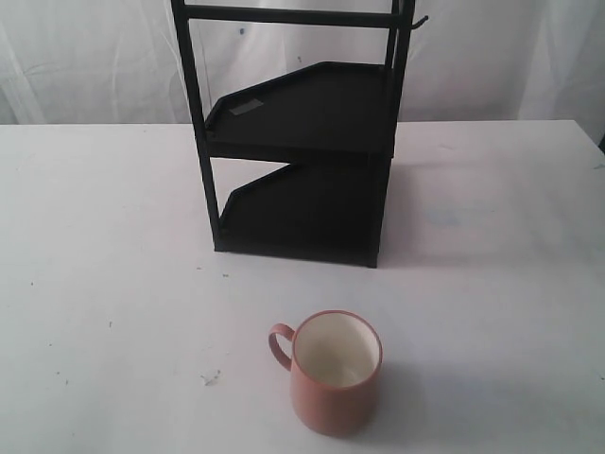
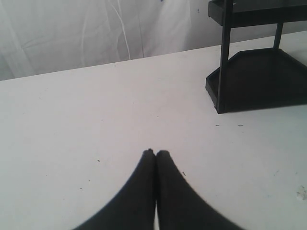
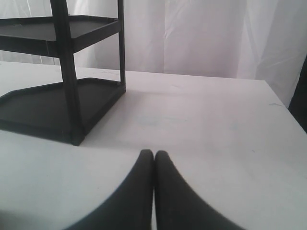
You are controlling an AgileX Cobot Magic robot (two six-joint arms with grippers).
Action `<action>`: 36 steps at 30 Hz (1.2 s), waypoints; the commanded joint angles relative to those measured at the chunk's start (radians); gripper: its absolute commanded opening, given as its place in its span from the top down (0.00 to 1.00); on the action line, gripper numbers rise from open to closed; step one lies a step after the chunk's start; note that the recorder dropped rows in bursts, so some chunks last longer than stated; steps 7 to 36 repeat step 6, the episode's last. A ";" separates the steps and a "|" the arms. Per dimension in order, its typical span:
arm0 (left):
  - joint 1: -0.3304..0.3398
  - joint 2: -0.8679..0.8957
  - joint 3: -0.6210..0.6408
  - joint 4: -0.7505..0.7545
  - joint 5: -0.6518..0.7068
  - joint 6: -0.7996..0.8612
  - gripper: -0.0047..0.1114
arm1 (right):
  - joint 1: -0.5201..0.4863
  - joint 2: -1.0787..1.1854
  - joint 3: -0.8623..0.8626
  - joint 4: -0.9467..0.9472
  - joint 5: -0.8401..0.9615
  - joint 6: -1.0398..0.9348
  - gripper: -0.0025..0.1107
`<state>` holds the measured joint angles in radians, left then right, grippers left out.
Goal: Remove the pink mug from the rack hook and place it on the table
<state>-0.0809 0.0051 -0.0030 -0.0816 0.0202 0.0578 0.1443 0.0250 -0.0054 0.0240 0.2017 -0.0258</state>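
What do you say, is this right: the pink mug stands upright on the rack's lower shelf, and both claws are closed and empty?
Not quite. The pink mug stands upright on the table, in front of the rack, not on its lower shelf; the exterior view shows this. The left gripper and the right gripper are indeed closed and empty.

Bare table (image 1: 113, 236) rings the pink mug (image 1: 331, 374) (rack (image 1: 302, 151) stands well behind).
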 commanded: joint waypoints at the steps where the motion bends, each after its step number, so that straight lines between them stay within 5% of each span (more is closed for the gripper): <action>1: 0.002 -0.005 0.003 0.001 0.004 -0.007 0.96 | -0.005 -0.005 0.005 0.001 -0.009 0.004 0.98; 36: 0.002 -0.005 0.003 0.001 0.004 -0.007 0.96 | -0.005 -0.005 0.005 0.001 -0.007 0.004 0.98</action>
